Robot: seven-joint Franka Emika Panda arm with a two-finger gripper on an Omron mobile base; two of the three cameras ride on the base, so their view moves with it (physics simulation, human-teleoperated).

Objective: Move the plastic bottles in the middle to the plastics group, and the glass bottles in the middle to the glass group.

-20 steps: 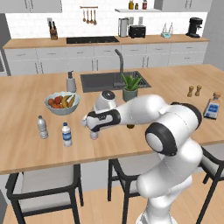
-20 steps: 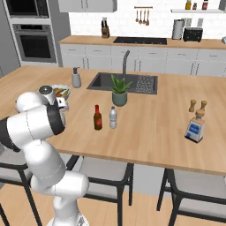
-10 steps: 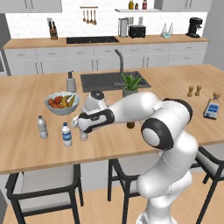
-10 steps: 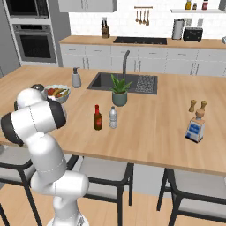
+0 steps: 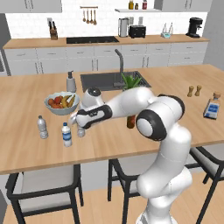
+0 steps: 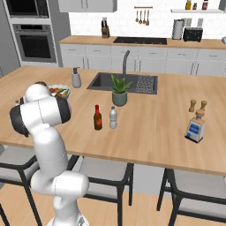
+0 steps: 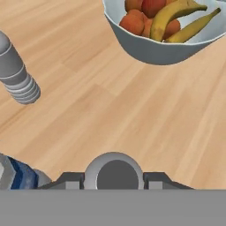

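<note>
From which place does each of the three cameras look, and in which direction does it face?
Left base view: behind the arm on its left, facing the counter; arm lower right, gripper on a plastic bottle.
Right base view: behind on its right, facing the same counter; arm lower left.
Hand view: on the hand, looking down; fingertips flank the bottle's cap.
Left base and hand views share the fruit bowl.

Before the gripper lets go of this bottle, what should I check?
1. Grip: held plastic bottle sits between the gripper fingers, both touching: ok.
2. Drop spot: beside the blue-label bottle and the plain bottle: ok.
3. Bottle base on the counter: cannot tell.
4. Fruit bowl stands apart from the held bottle: ok.
5. Middle sorted: second plastic bottle and brown glass bottle wait there: not ok.
</note>
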